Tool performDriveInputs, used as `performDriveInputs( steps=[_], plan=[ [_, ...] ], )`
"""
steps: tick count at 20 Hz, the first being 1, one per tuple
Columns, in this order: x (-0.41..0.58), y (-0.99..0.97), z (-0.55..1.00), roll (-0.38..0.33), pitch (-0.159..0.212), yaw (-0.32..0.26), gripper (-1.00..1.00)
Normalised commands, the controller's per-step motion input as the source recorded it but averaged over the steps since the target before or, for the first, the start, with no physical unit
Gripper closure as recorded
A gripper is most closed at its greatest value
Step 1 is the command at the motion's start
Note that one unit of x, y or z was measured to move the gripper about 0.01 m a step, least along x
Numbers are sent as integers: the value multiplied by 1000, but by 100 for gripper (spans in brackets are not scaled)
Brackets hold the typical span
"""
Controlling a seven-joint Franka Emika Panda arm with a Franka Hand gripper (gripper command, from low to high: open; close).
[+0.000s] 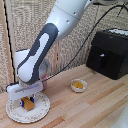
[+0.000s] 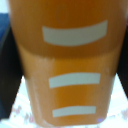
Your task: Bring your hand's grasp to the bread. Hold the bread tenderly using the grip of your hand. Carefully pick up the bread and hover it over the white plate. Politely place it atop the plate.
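Pincer [image 1: 27, 101] low over the white plate [image 1: 42, 111], its two short dark-and-blue fingers closed around the bread [image 1: 29, 105]. Bread sits between them, its underside at or just above the plate surface; contact not resolvable. In the wrist view the bread [image 2: 70, 65] fills almost everything: orange, with three pale stripes, held close under the camera. A sliver of patterned plate rim [image 2: 17, 112] shows past it, which fits a hold directly over the dish.

On the plate's face, bread lies near centre, slightly toward 9 o'clock. Judgement: the descent is made so the piece can be set down rather than dropped; release looks like the remaining step.

Plate rests on the wooden table [image 1: 95, 105]. A small pale bowl [image 1: 78, 85] with yellow-orange contents stands at about 2 o'clock from the plate, well apart. A black box-like appliance [image 1: 110, 52] sits further off, same direction.
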Motion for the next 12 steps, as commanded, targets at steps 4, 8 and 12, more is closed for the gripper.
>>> performDriveInputs(
  steps=[4,8,12],
  plan=[
    [0,62,259,-8,0,3,-100],
    [26,-75,721,56,23,49,-100],
    [15,-70,924,17,4,10,-100]
  ],
)
